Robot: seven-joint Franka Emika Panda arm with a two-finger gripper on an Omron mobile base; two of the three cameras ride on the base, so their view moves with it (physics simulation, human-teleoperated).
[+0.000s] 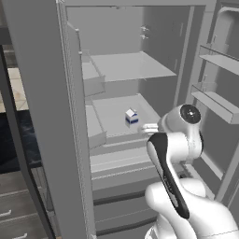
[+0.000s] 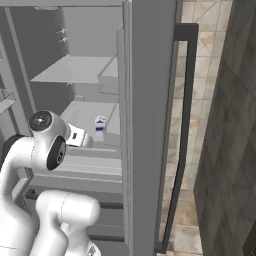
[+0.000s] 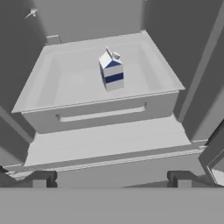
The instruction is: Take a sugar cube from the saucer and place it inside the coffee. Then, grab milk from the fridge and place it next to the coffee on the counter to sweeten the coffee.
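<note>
Milk [image 3: 112, 70] upright on fridge [image 1: 42, 93] shelf, ahead of open end effector [image 3: 111, 178], apart.

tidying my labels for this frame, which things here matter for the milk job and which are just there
Job:
milk, upright on a fridge shelf
fridge, open
gripper, open, short of the milk

Just there:
door bins
fridge door handle
drawers
tiled floor

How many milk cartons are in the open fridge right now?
1. The milk stands upright on the middle shelf of the fridge, ahead of the gripper. The shelf above looks bare; lower drawers could hide more.
</note>
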